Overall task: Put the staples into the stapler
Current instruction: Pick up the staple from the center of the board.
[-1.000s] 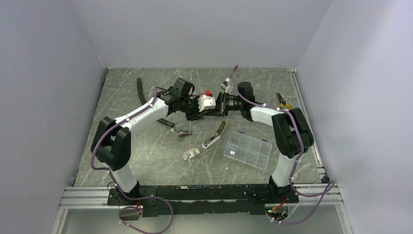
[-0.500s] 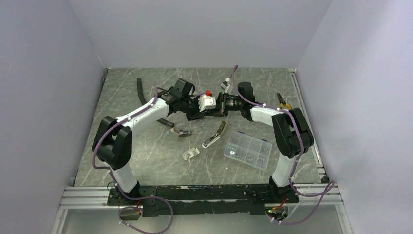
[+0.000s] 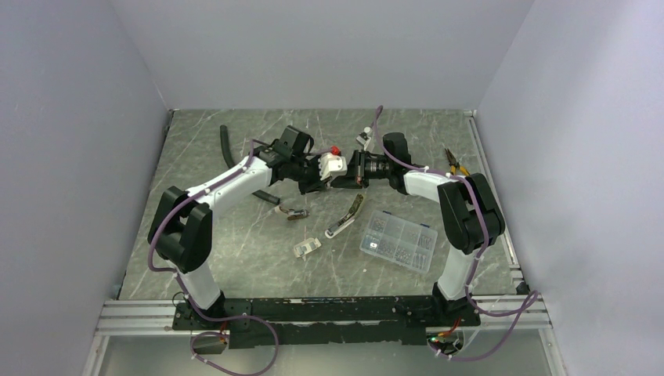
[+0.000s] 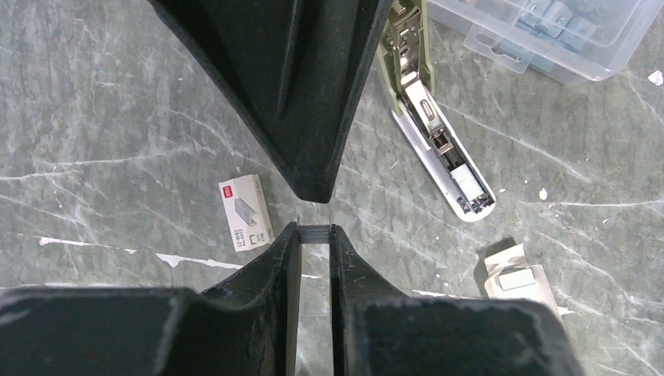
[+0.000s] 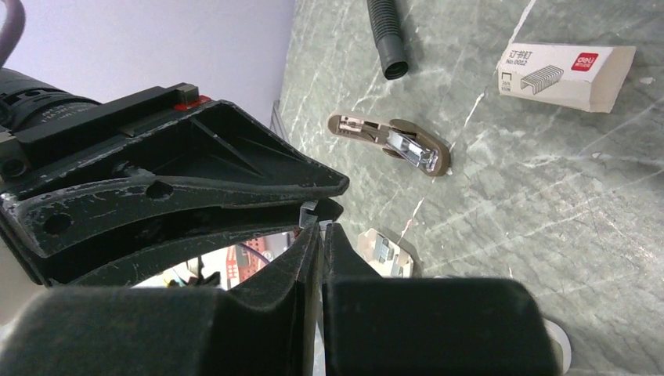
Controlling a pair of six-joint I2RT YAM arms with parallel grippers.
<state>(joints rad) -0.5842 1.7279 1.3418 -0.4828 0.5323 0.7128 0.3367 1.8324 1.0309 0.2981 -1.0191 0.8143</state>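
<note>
Staple strip (image 4: pixel 315 232): left-wrist view, not overhead

The grey-green marbled table (image 3: pixel 235 258) carries a stapler (image 3: pixel 345 217) lying opened out flat near the middle, with a clear compartment box (image 3: pixel 398 240) of small metal bits just beside it. A white box of staples (image 4: pixel 245 211) and a torn paper packet (image 4: pixel 521 280) lie near the stapler. A black ribbed hose (image 3: pixel 226 145) lies far left and yellow-handled pliers (image 3: pixel 454 163) far right.
</note>
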